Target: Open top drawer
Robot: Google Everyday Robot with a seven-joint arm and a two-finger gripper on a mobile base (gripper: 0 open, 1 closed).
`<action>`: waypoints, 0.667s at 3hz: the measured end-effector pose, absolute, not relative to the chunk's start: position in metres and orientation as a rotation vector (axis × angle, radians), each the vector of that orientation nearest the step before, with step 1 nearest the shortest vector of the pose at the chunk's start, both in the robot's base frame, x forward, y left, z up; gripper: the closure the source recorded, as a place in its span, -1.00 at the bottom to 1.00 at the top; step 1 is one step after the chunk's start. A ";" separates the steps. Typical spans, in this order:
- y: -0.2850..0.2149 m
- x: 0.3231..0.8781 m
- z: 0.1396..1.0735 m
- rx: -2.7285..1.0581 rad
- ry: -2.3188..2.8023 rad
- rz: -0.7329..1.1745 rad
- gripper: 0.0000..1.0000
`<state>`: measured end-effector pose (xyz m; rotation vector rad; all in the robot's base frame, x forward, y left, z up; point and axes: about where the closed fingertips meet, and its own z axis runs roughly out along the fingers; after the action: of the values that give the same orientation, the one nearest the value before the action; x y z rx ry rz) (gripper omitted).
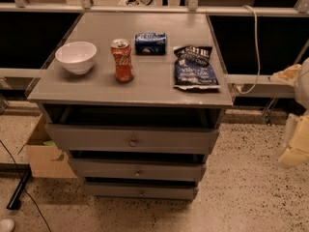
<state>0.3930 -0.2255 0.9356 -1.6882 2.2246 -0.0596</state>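
Progress: barely begun — top drawer (145, 139) just under the tabletop, front looks shut, knob (133, 142) untouched | gripper (293, 145) low at right edge, well apart from it — open and empty | left: reach, take knob, pull.

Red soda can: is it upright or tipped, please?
Upright: red soda can stands on its base, top up; gripper at picture's right edge.

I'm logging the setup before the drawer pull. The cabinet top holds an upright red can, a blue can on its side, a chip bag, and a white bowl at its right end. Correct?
No: the camera view shows the white bowl at the left end of the cabinet top; the rest holds. The gripper hangs off to its right, apart from the top drawer.
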 end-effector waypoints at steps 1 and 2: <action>-0.221 0.386 0.912 -1.710 2.198 0.049 -1.00; -0.210 0.380 0.892 -1.746 2.159 0.184 -1.00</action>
<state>0.3796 -0.2102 0.8917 -1.7465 2.1593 0.1844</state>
